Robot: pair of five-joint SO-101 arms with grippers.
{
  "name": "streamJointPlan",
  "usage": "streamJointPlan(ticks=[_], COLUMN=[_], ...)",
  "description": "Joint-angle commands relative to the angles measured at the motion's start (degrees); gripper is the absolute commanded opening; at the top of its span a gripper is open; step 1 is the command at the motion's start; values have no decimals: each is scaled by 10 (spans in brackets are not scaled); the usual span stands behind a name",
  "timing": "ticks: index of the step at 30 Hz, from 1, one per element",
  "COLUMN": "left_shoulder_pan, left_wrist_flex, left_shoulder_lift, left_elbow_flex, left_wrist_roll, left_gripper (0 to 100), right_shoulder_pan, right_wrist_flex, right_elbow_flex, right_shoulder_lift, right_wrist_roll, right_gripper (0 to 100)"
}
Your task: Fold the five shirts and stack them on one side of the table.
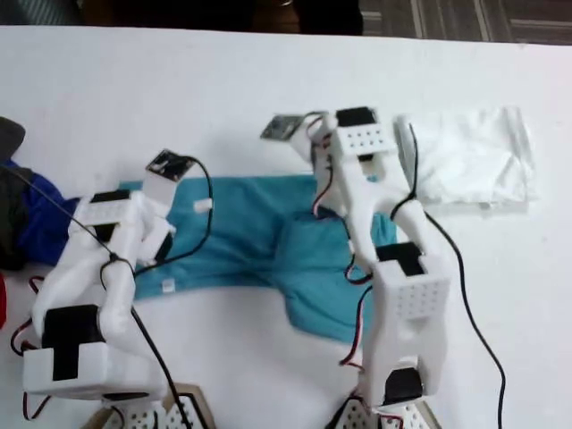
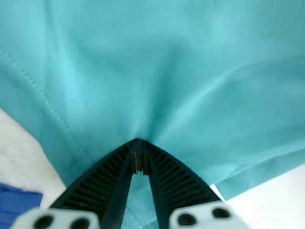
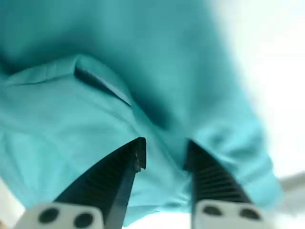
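**Q:** Reading the high view from its left edge, what do you find first?

**A:** At the far left edge you find a dark cloth (image 1: 11, 201), and touching it a blue shirt (image 1: 37, 223), both bunched on the white table (image 1: 134, 89). Just right of them, in the lower left, stands the left arm (image 1: 98, 259). Its upper end lies over the left end of the teal shirt (image 1: 241, 232).

**Q:** How is the teal shirt placed?

**A:** You see it spread across the middle of the frame, between the two arms. A long band runs from left to centre, and a wider part hangs toward the lower centre. It is creased, not flat.

**Q:** What does the left gripper (image 2: 138, 143) hold?

**A:** In the left wrist view you see its two black fingers drawn together to a point, with a pinch of teal cloth caught at the tips. The fabric puckers toward that point. A corner of the blue shirt (image 2: 16, 202) shows at the lower left of that frame.

**Q:** And farther right?

**A:** The right arm (image 1: 402, 286) rises from the lower right of the high view to the upper centre, crossing the right part of the teal shirt. In the right wrist view the right gripper (image 3: 164, 145) has its fingers parted by a moderate gap. Teal cloth lies under and between them, and you cannot tell whether they touch it. A folded white shirt (image 1: 474, 161) lies at the upper right, just beside the arm's upper end and apart from the teal shirt.
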Motion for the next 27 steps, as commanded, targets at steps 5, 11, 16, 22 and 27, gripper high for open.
streamJointPlan(ticks=[5,11,16,22,27], left_shoulder_pan=[-15,-15,-15,-15,-15], left_wrist_flex=[-12,-12,-12,-12,-12], left_shoulder_lift=[2,2,2,2,3], left_elbow_flex=[5,5,5,4,3], left_wrist_roll=[-1,-1,-1,-1,-1], left_gripper=[26,26,26,26,26], right_shoulder_pan=[28,7,-38,-100,-140], right_wrist_flex=[47,112,101,-7,-64], right_elbow_flex=[-93,-45,171,442,595], right_shoulder_lift=[-21,-121,-275,-435,-467], right_wrist_roll=[-84,-84,-84,-84,-83], right_gripper=[201,21,100,119,120])
